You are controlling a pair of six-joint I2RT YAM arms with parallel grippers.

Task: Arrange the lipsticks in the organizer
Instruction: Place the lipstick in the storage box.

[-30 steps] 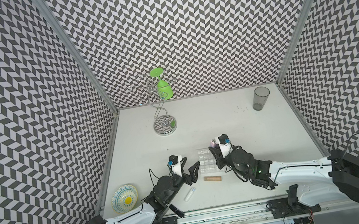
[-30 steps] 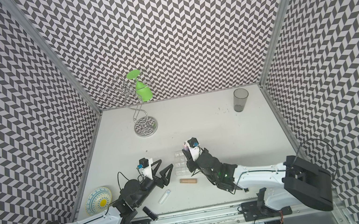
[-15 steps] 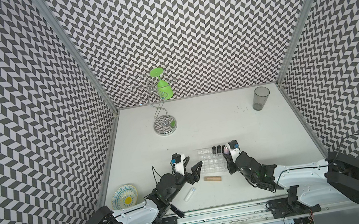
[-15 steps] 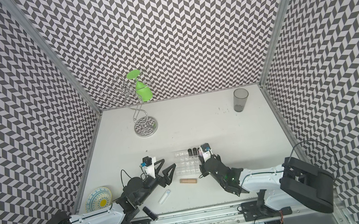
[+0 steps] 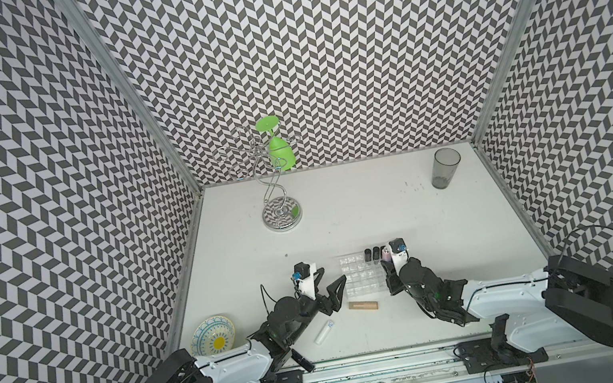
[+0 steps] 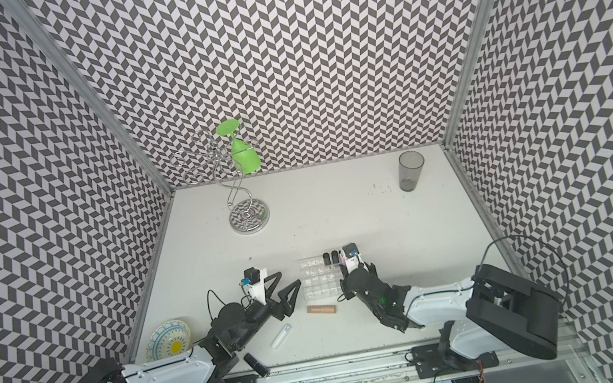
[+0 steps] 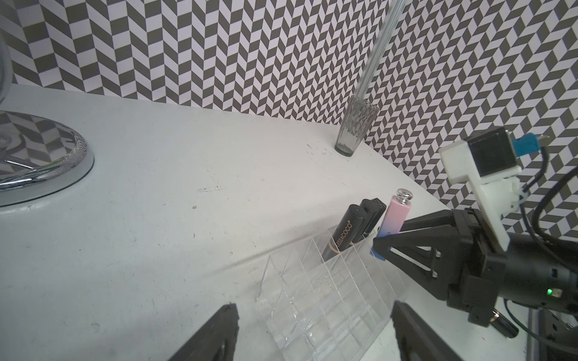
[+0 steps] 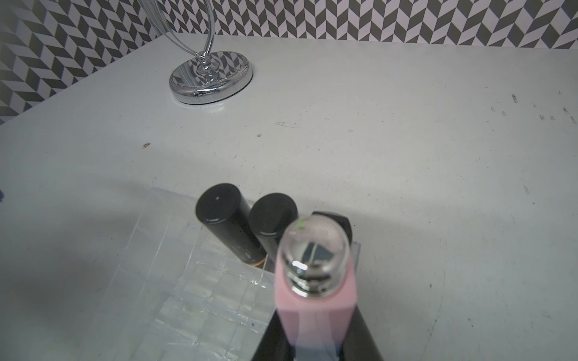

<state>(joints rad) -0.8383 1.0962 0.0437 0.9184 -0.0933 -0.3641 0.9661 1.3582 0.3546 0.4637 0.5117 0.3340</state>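
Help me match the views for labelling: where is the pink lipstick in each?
Top view: pink lipstick, right of the black lipsticks.
Top view: same place.
Left wrist: in the right gripper, beside them.
Right wrist: nearest the lens.
Shared landmark: chrome stand base.

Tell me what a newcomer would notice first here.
Black-and-white chevron walls surround the table. At the back left a green glass hangs upside down on a chrome stand. Near the front, the right gripper holds a pink lipstick at the organizer, beside black lipsticks.
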